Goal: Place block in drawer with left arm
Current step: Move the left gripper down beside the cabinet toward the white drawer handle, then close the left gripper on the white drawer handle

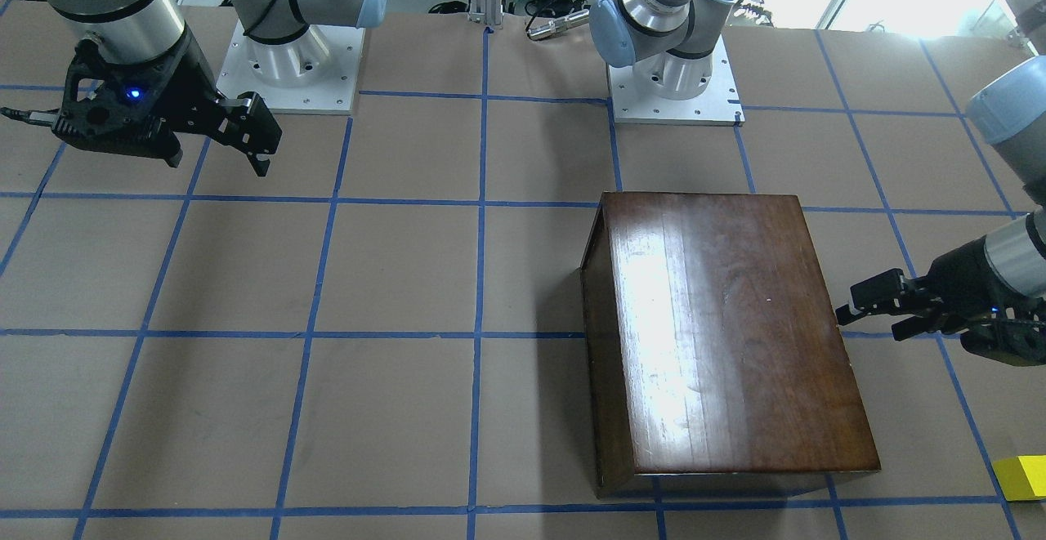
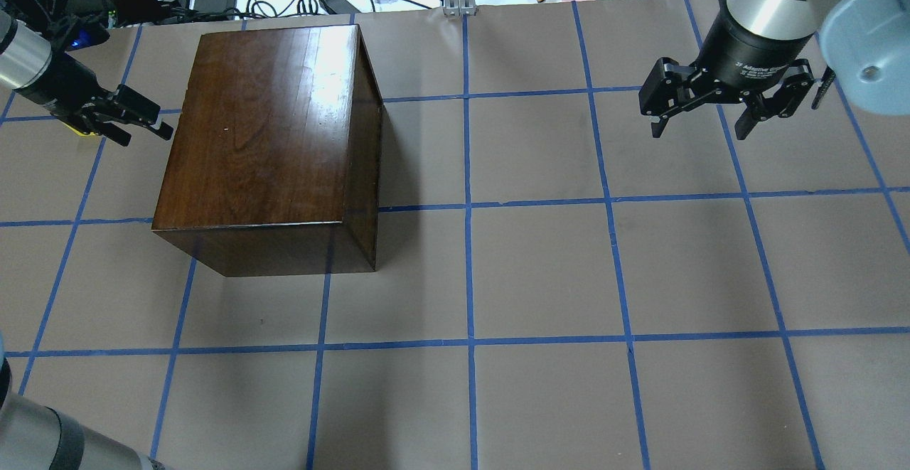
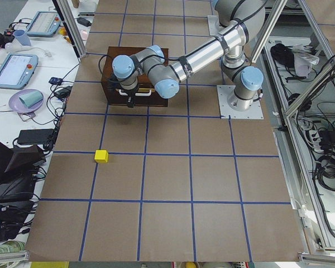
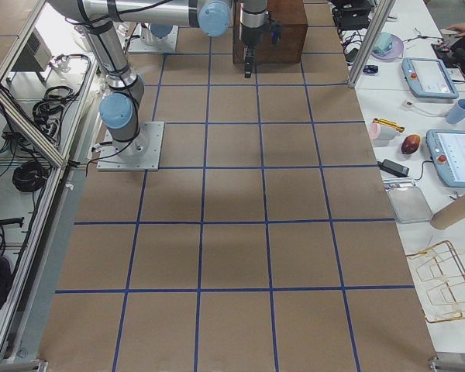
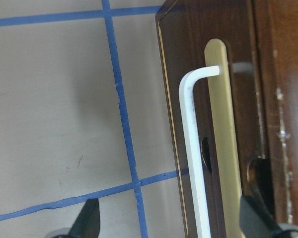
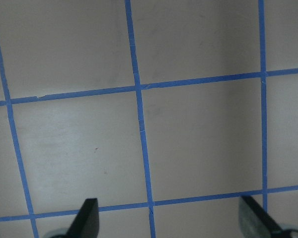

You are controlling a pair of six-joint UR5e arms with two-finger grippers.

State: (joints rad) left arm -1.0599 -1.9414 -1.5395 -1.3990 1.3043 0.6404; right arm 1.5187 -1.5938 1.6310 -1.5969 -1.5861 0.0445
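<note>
One brown table point(image 2: 540, 271), blue tape grid point(image 2: 468, 242), yellow block point(image 3: 101, 156), cluttered bench point(image 3: 47, 70) alongside

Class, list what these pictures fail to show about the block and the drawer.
Inside of the drawer: no view looks in; the left wrist view shows only its front and pull.
The block: cut by the front-facing view's edge; in the overhead view, mostly behind the left gripper.

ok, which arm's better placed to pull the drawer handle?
Left. The left tool sits open beside the cabinet's drawer front, the handle framed between its fingers in the wrist view. The right tool hangs open far across the table.
</note>
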